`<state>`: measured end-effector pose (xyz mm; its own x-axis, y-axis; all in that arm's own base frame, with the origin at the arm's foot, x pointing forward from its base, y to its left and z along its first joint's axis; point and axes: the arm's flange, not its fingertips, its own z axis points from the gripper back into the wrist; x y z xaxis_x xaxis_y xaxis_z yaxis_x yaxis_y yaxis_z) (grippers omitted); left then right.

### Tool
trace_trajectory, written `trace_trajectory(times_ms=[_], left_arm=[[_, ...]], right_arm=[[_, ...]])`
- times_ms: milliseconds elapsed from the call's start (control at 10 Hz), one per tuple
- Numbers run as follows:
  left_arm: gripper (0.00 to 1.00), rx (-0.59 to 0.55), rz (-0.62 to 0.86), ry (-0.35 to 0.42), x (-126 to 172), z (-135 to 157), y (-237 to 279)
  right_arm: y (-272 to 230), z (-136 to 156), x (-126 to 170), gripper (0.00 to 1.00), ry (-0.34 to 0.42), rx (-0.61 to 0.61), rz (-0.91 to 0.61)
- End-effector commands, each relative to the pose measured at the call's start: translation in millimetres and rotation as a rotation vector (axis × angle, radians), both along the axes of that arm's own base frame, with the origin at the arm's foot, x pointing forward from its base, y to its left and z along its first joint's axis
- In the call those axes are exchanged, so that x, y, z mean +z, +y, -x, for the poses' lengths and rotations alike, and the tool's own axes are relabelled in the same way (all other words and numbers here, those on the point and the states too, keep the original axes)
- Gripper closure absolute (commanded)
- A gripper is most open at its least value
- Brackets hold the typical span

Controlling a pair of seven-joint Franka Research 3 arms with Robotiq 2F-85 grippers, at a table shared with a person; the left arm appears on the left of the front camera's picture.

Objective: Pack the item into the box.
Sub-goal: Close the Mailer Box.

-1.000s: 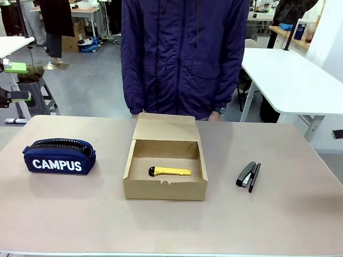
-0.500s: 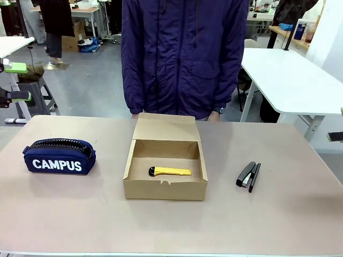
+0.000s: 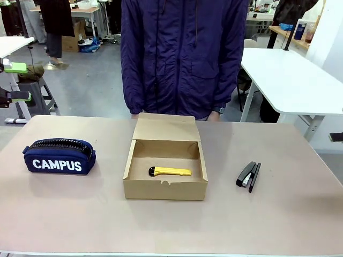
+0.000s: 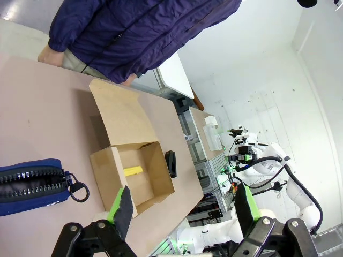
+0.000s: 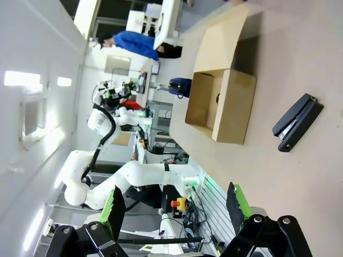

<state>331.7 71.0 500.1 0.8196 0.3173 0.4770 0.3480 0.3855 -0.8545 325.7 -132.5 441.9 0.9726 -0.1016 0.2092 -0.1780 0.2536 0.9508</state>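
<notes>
The item, a slim yellow utility knife with a black end, lies flat inside the box, a shallow brown cardboard box in the middle of the table with its flap lid open toward the person. In the left wrist view the box shows with a piece of the yellow knife inside. My left gripper hangs open well above the table, nothing between its fingers. My right gripper is open too, high over the table, with the box far below it.
A navy "CAMPUS" pencil case lies at the table's left. A black stapler lies right of the box. A person in a dark blue jacket stands at the far edge behind the box, hands at their sides.
</notes>
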Motion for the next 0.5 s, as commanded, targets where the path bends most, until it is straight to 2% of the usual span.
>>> trace_trajectory(times_ms=[0, 400], left_arm=[[0.00, -0.001, 0.016, -0.029, -0.3, 0.2, -2.4], [0.00, -0.001, 0.016, -0.029, -0.3, 0.2, -2.4]], right_arm=[[0.4, -0.6, 3.2, 0.00, 0.001, -0.003, -0.019], [0.4, -0.6, 3.2, 0.00, 0.001, -0.003, -0.019]])
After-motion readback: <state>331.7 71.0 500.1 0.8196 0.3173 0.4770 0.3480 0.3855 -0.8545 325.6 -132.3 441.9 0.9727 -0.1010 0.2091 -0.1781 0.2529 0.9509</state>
